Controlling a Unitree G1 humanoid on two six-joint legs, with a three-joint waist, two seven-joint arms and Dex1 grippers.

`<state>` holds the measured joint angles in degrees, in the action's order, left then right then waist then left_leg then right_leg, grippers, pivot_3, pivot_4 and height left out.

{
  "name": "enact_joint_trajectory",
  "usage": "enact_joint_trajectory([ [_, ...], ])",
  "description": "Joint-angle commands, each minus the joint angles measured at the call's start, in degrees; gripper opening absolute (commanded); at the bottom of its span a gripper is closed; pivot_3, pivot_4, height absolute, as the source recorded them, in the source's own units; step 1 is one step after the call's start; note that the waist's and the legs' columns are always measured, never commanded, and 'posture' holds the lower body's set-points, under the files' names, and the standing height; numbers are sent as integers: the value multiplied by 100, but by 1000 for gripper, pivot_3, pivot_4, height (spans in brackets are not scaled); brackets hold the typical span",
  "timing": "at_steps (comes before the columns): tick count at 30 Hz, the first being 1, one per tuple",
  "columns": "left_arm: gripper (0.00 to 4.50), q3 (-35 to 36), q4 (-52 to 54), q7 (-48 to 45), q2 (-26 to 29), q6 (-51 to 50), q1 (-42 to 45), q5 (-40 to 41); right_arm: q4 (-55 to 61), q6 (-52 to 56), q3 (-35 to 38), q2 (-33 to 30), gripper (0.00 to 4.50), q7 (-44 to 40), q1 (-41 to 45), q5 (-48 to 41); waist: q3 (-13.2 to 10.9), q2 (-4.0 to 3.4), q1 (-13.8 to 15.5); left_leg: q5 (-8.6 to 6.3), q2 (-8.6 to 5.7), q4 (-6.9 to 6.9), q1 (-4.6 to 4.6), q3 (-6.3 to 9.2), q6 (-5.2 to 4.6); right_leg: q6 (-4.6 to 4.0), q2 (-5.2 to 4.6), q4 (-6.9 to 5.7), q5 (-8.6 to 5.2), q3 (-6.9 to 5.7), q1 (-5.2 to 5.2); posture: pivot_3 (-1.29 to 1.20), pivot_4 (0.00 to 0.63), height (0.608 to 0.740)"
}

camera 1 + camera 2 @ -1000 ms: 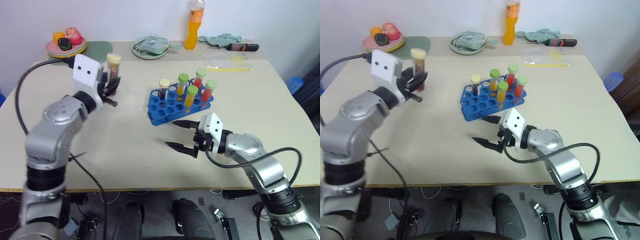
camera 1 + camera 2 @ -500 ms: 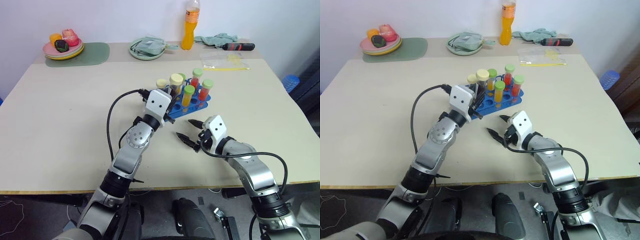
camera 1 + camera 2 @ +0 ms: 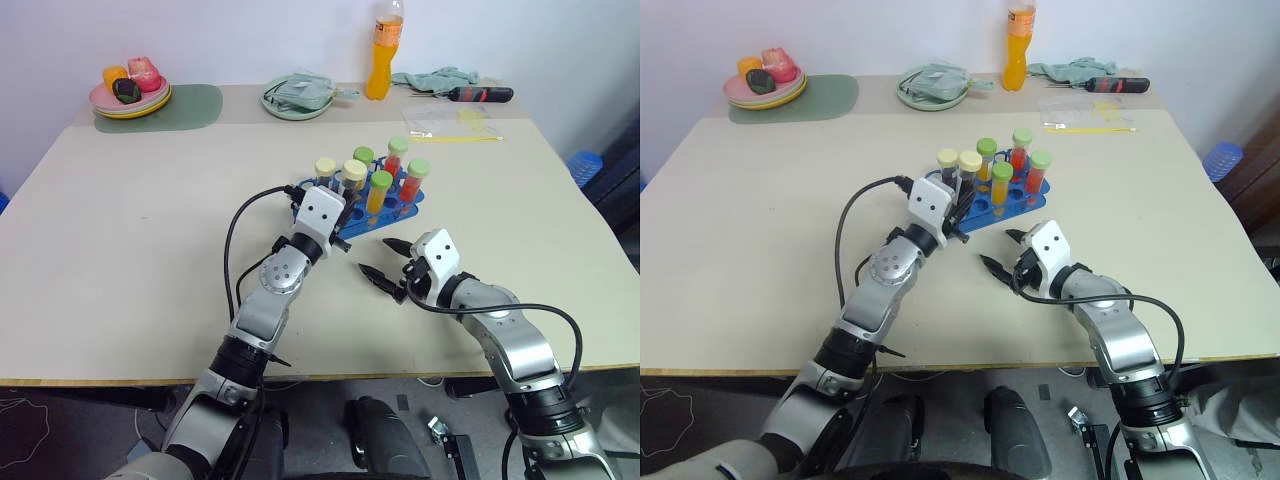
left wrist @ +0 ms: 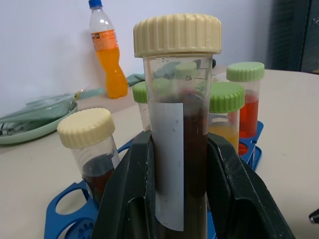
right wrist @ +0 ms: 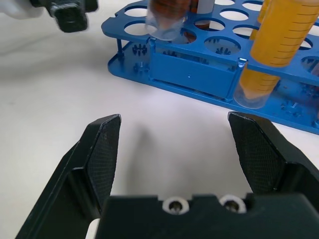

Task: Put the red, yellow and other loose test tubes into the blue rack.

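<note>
- The left claw (image 3: 345,203), pinching the cream-capped maroon tube (image 4: 182,134), has swung in from the table's left to the blue rack (image 3: 400,215); the tube's tip is just above the near row of holes.
- The right claw (image 3: 385,262) waits spread beside the rack.
- Insertion looks imminent.

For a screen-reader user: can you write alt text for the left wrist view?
The left gripper is shut on a cream-capped test tube of dark maroon liquid, upright over the blue rack. Behind stand a second cream-capped tube, green-capped tubes and an orange drink bottle.
</note>
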<state>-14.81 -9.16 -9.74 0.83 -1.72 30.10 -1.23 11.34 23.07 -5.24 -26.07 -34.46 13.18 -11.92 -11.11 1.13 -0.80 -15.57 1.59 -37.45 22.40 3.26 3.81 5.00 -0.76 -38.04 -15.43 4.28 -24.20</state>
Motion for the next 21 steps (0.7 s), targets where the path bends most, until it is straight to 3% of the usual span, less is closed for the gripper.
enact_joint_trajectory([
  [1,788,64,-81,-16,-83,183,188,-79,296,-18,50,-64,3826,-9,-8,22,0,0,-5,0,0,0,0,0,0,0,0,0,0,0,0,0,150,740],
  [21,788,274,-1080,-181,-216,874,427,-95,472,54,33,-70,3826,-37,-83,78,0,0,-3,0,0,0,-2,1,0,0,1,0,0,-1,2,0,150,740],
])
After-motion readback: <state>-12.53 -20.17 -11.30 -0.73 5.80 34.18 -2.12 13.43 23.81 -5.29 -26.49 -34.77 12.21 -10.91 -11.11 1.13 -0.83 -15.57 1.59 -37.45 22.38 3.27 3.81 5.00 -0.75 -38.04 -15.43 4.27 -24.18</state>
